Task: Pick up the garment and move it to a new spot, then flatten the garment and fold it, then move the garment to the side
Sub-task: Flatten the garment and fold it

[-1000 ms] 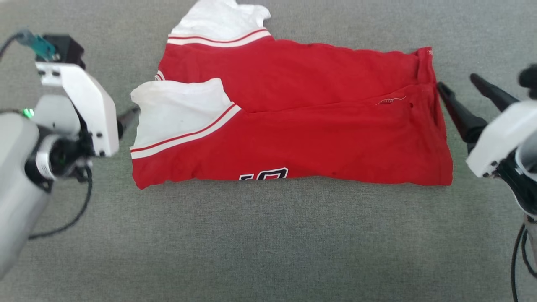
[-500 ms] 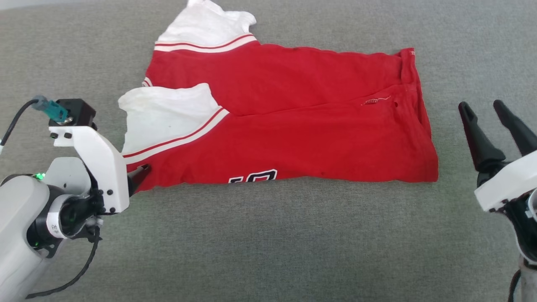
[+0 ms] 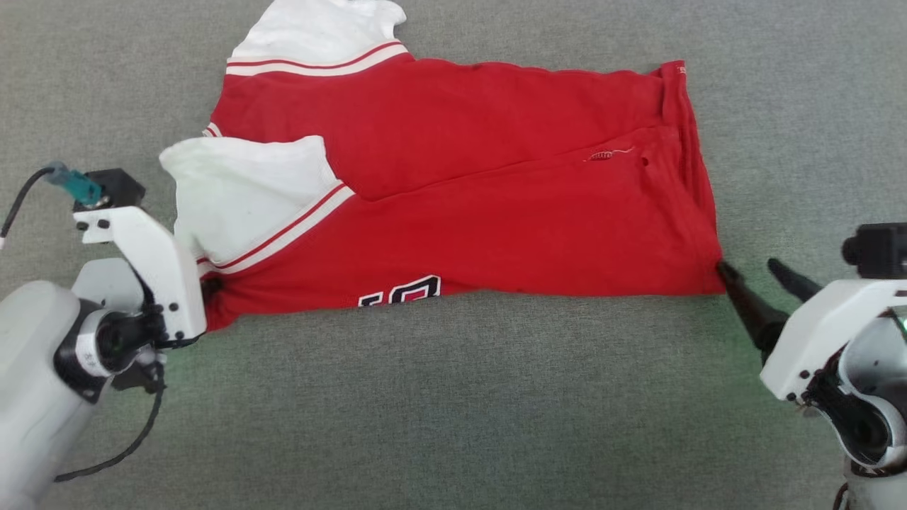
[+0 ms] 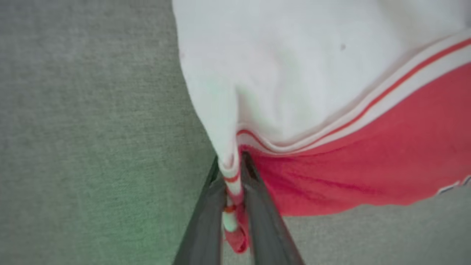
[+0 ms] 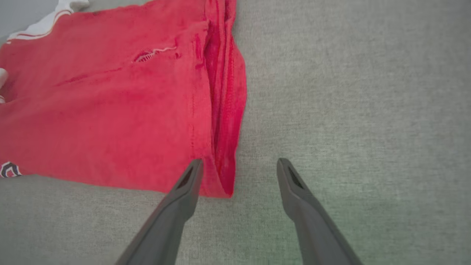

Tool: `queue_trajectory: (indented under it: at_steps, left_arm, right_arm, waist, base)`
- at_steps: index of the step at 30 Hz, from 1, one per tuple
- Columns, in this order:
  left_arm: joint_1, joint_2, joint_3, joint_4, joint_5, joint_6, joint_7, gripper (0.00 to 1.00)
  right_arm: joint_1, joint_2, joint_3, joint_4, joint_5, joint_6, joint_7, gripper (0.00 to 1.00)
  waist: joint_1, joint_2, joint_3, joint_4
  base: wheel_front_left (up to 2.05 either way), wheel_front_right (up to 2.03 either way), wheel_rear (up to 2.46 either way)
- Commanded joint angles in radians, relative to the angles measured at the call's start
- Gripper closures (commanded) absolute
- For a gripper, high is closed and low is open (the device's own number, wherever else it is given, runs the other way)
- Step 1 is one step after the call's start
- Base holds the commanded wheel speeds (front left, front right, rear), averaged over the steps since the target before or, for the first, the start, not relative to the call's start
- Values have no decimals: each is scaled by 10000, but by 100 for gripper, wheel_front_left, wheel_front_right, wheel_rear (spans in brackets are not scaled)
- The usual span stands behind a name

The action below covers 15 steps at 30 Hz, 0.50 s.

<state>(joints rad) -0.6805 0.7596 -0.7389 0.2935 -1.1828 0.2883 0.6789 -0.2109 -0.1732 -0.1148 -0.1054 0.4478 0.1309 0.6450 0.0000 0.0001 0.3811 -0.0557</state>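
The garment [image 3: 460,212], red with white striped sleeves, lies folded lengthwise on the grey surface, with part of its black-and-white lettering [image 3: 400,290] at the near edge. In the left wrist view my left gripper [image 4: 231,158] is shut on the garment [image 4: 312,92] at its near left corner, with striped sleeve hem and red fabric pinched between the fingers. In the head view the left gripper [image 3: 210,287] sits mostly behind its white wrist bracket. My right gripper [image 3: 745,266] stands open at the near right corner. In the right wrist view the right gripper [image 5: 240,162] has its left finger over the garment's hem [image 5: 220,110].
The grey cloth-covered surface [image 3: 453,397] stretches wide in front of the garment and on both sides. A black cable [image 3: 120,446] loops from my left wrist over the surface.
My left gripper has closed on the garment's near left corner. The right gripper has come in from the right to the near right corner. The head camera has shifted slightly.
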Motion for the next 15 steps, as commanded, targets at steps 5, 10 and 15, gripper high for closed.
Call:
queue_trajectory:
  at_steps: [5,10,15]
  left_arm:
    - [-53,-879,-546,756,76,-440,78,100]
    - [-358,-1180,-635,1056,184,-670,51,100]
    - [-582,-1442,-698,1302,217,-885,17,100]
  right_arm:
    - [-528,30,137,515,-79,-3,1276,0]
    - [-1156,-175,389,1141,-236,-3,2036,0]
    - [-1667,-293,884,2379,-410,-3,2908,0]
  waist:
    - [0,-1,166,202]
    - [0,-1,267,420]
    - [0,-1,360,607]
  base:
    - [0,0,0]
    - [0,0,0]
    - [0,0,0]
